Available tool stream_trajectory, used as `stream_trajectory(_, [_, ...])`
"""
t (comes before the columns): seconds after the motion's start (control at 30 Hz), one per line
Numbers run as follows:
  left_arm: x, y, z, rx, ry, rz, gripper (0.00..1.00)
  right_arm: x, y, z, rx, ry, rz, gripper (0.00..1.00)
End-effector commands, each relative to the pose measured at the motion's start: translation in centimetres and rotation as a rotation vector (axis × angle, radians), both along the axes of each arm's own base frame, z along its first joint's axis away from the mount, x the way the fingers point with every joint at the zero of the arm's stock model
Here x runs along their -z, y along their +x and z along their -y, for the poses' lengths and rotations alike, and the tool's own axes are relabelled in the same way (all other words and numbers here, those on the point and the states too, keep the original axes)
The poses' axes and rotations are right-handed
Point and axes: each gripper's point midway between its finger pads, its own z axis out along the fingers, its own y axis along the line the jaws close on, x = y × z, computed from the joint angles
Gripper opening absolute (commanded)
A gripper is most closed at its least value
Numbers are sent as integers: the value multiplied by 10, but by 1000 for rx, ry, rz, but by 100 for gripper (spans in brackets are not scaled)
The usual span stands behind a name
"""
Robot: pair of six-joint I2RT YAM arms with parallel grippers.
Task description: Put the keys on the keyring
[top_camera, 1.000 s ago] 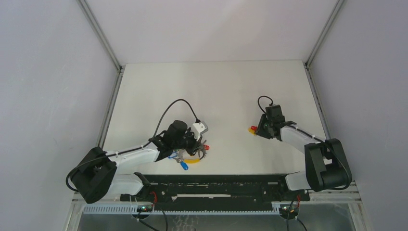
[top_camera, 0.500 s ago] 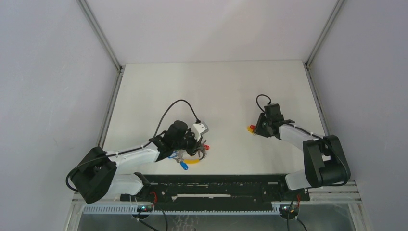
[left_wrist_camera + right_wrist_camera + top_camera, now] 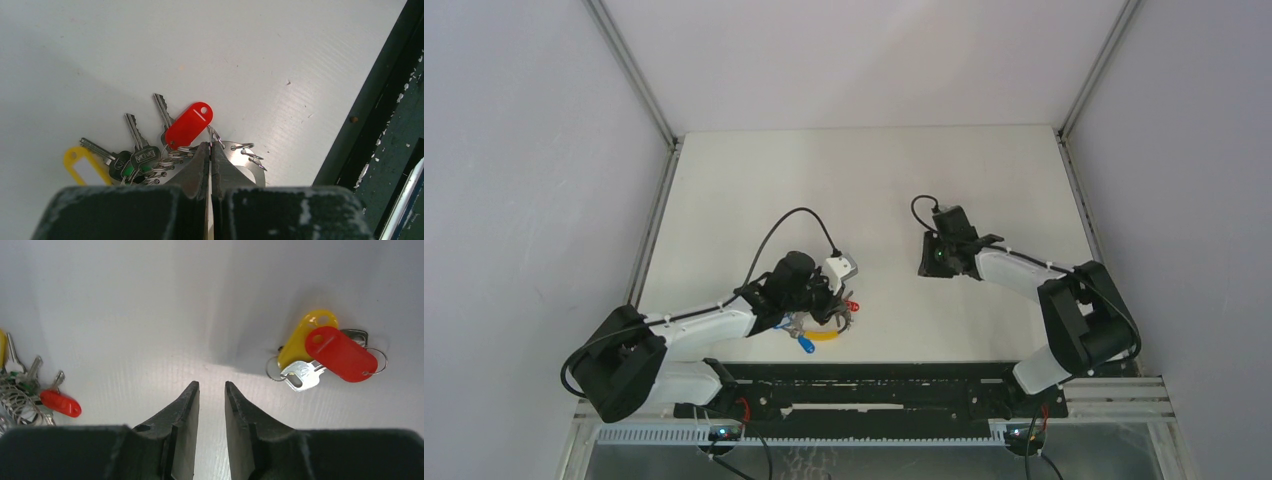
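My left gripper (image 3: 210,150) is clenched, fingertips pressed together on a thin wire loop of the keyring (image 3: 243,159). Its flat grey metal part lies just under and right of my tips. Fanned out to the left of them is its bunch: a red tag (image 3: 189,125), silver keys with dark heads, and a yellow tag (image 3: 82,165) at the far end. All of this rests on the table (image 3: 874,180) near its near edge, left of the middle.

My right gripper (image 3: 211,390) is released, its fingers standing a little apart with only bare table between them. The keys (image 3: 325,350) lie ahead and to the right of those fingers, clear of them: a yellow tag and a red tag overlapping, with a silver key and small rings beneath. From above my right wrist hides them; it is right of the table's middle.
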Motion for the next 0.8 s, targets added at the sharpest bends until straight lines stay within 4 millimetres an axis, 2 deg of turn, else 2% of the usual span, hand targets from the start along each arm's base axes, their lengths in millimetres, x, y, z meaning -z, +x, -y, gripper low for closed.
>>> stream_trajectory(0.0, [-32,16,16,12,-54,85,0,-30,4,3,-135,-121,95,26])
stream_trajectory(0.17, [-32,17,15,4,-52,87,0,-44,1,25,-250,-269,114,30])
stream_trajectory(0.4, [-31,19,13,-10,-43,89,0,-34,9,38,-388,-526,36,29])
stream_trajectory(0.5, [-31,19,13,-11,-42,87,0,-31,13,35,-451,-635,18,28])
stream_trajectory(0.77, [-32,19,13,-9,-44,89,0,-20,22,25,-549,-828,-21,16])
